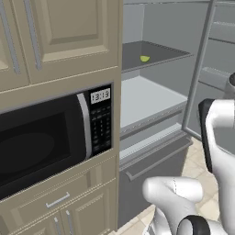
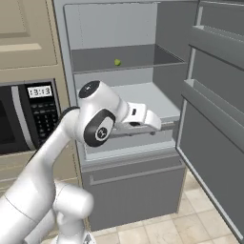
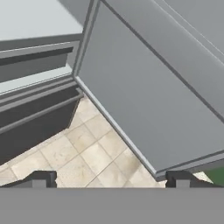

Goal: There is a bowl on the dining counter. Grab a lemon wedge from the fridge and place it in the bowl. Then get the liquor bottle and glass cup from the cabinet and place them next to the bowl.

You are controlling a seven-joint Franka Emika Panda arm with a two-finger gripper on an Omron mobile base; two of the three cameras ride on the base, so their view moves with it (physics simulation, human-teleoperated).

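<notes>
The lemon wedge (image 2: 117,62) lies alone on the upper shelf of the open fridge (image 2: 128,28), toward the front, where your left base view shows it as a small yellow-green speck (image 1: 144,58). Your gripper (image 3: 111,179) hangs well below and in front of that shelf, near the fridge's lower shelf, with its jaws spread wide and nothing between them. Your hand view looks down past the open fridge door (image 3: 148,96) to the tiled floor (image 3: 83,153), away from the wedge.
</notes>
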